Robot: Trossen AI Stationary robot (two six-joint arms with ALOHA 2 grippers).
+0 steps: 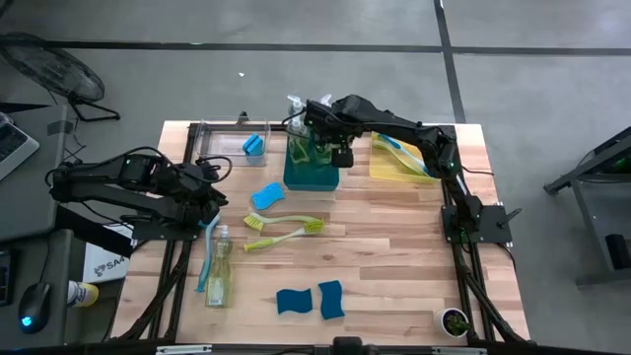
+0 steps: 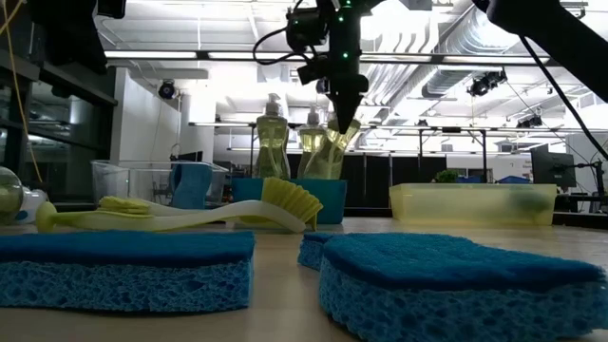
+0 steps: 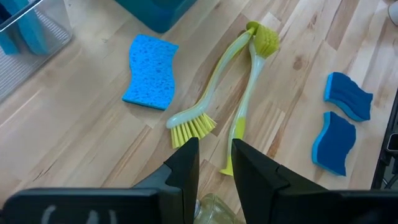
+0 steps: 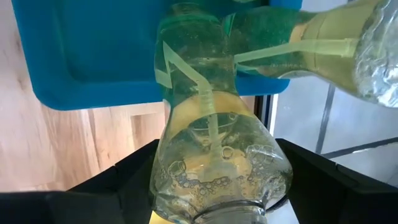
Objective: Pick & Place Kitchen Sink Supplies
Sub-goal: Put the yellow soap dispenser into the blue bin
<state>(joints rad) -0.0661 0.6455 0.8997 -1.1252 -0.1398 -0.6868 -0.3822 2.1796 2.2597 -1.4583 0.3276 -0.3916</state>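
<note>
My right gripper is over the teal bin, shut on a clear bottle of yellow-green soap. A second soap bottle stands in the bin, and in the right wrist view it looks slanted from above. My left gripper is narrowly open above the table's left part, touching nothing. Beneath it another soap bottle lies on its side beside a blue brush. Two lime-green brushes lie crossed, and a blue sponge lies flat near them. My right gripper pinches the soap bottle at its upper end, one finger on each side. The fingers come from above, pointing down. The bottle hangs below them, tilted, with its lower part inside the teal bin. The bin wall hides whether its base rests there.
A clear bin with a blue sponge stands left of the teal bin, and a yellow bin holding a brush stands to its right. Two blue sponges lie near the table's near edge. A small potted plant stands on the near right.
</note>
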